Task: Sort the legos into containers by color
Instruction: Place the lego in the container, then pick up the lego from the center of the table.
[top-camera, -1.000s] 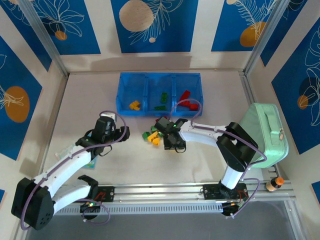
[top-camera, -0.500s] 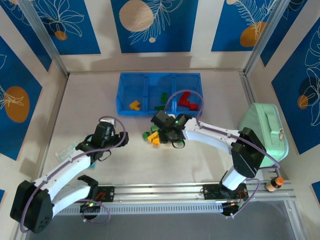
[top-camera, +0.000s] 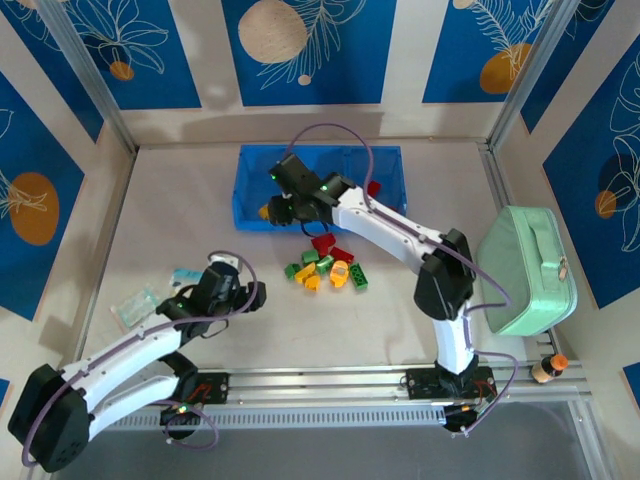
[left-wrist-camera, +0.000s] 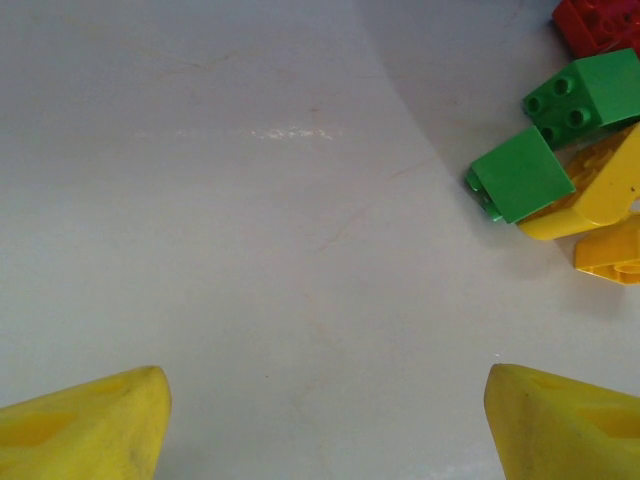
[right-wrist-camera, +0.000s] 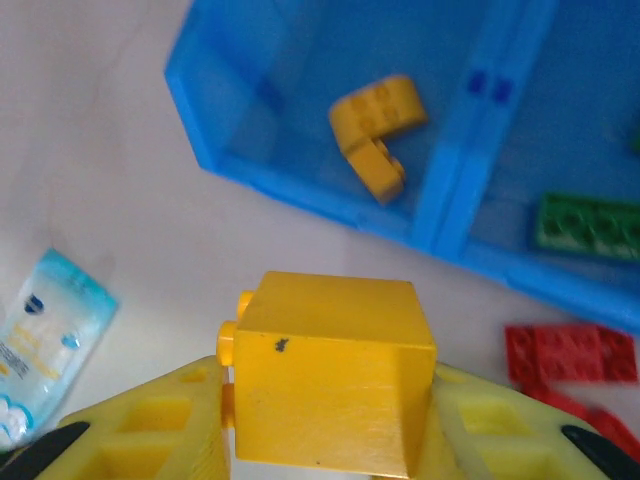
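Logging pale bench (top-camera: 400, 320) walled by blue leaf-print panels (top-camera: 300, 50). I hold the right hand (top-camera: 284, 207) clamped on one yellow lego (right-wrist-camera: 330, 390), containers (right-wrist-camera: 250, 110) at its 12 o'clock. Left hand (top-camera: 245, 292) apart; loose legos (top-camera: 325, 268) at its 2 o'clock.

The containers (top-camera: 252, 170) are three see-through blue bins joined in a row. A bent yellow brick (right-wrist-camera: 372, 128) lies in the left bin, and a flat green brick (right-wrist-camera: 585, 226) lies in the middle one. A square yellow brick (right-wrist-camera: 330, 385) is held up just in front of the left bin. Other legos (top-camera: 325, 268), red, green and yellow, sit in a small heap on the table near the bins.
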